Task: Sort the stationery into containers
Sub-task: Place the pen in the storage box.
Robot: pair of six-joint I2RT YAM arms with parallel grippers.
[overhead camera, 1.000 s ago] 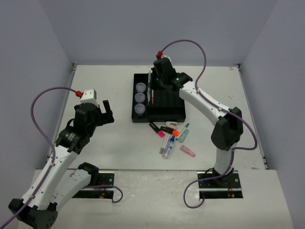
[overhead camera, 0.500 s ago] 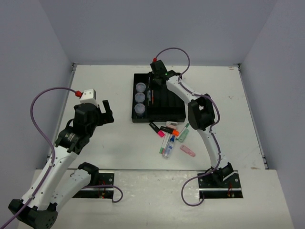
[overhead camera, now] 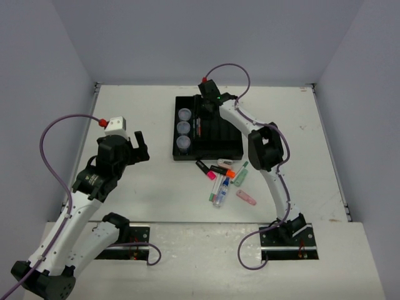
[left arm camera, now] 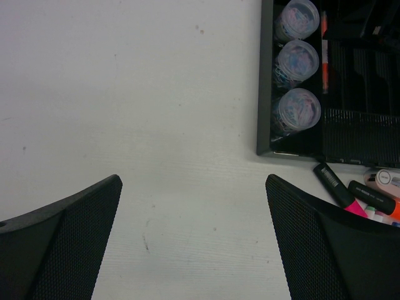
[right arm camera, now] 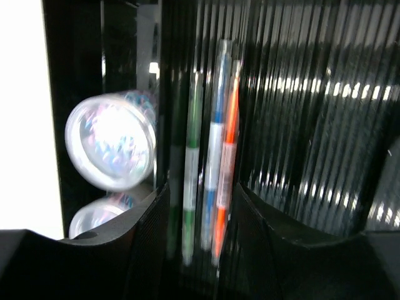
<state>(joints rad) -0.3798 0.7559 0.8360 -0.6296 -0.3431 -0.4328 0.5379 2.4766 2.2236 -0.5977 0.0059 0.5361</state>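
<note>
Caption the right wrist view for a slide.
Right tool above three pens lying in the tray, round pot beside them.

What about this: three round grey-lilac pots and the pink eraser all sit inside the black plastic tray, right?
Only the three round grey-lilac pots sit inside the black plastic tray; the top external view shows the pink eraser lying on the white table outside it.
</note>
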